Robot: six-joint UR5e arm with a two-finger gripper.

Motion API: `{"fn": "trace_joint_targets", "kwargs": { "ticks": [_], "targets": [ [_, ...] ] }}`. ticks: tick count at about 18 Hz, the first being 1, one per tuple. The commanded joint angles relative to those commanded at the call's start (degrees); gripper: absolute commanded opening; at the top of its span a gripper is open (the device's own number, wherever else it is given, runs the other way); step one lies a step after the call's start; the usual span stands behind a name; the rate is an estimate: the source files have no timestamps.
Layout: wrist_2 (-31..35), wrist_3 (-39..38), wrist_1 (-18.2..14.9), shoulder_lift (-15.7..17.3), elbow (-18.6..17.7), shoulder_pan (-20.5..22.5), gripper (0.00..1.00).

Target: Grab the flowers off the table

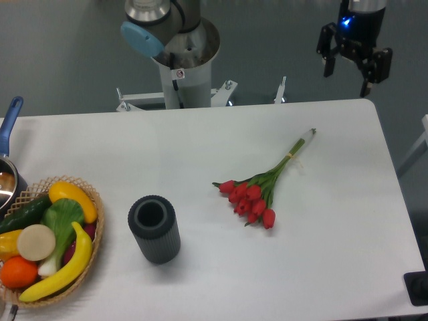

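Note:
The flowers (257, 192), a bunch of red tulip buds on thin green stems, lie flat on the white table (200, 154) right of centre. Their buds point toward the front left and the bound stem ends point toward the back right corner. My gripper (349, 75) hangs open high above the table's back right edge, well beyond the stem ends, with nothing between its two black fingers.
A dark grey ribbed cylinder vase (155, 229) stands upright left of the flowers. A wicker basket (87, 267) of fruit and vegetables sits at the front left corner. A pot with a blue handle (8, 134) pokes in at the left edge. The arm's base (182, 60) rises behind the table.

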Motion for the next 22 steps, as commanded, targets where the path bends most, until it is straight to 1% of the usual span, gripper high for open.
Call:
{"fn": "trace_joint_targets", "kwargs": {
  "ticks": [3, 6, 8, 10, 12, 14, 16, 17, 18, 20, 22],
  "targets": [
    [0.2, 2.1, 0.8, 0.3, -1.1, -0.1, 1.00],
    [0.6, 1.6, 0.8, 0.5, -1.1, 0.0, 1.00],
    [1.2, 0.9, 0.9, 1.1, -2.0, -0.2, 1.00],
    [1.0, -1.5, 0.9, 1.1, -3.0, -0.2, 1.00],
    [0.8, -5.8, 1.0, 1.2, -3.9, -0.3, 1.00],
    [0.8, -11.7, 2.4, 1.2, -5.0, -1.4, 1.00],
    [0.7, -16.6, 5.6, 1.1, -7.0, -3.9, 1.00],
    [0.6, -18.5, 7.5, 0.9, -7.8, -4.3, 1.00],
    [0.6, -20.5, 8.7, 0.9, -8.7, -4.4, 1.00],
    [0.3, -22.4, 9.2, 0.7, -9.7, -4.9, 1.00],
    [-0.5, -22.8, 9.2, 0.4, -10.5, -5.9, 1.00]
  ]
}}
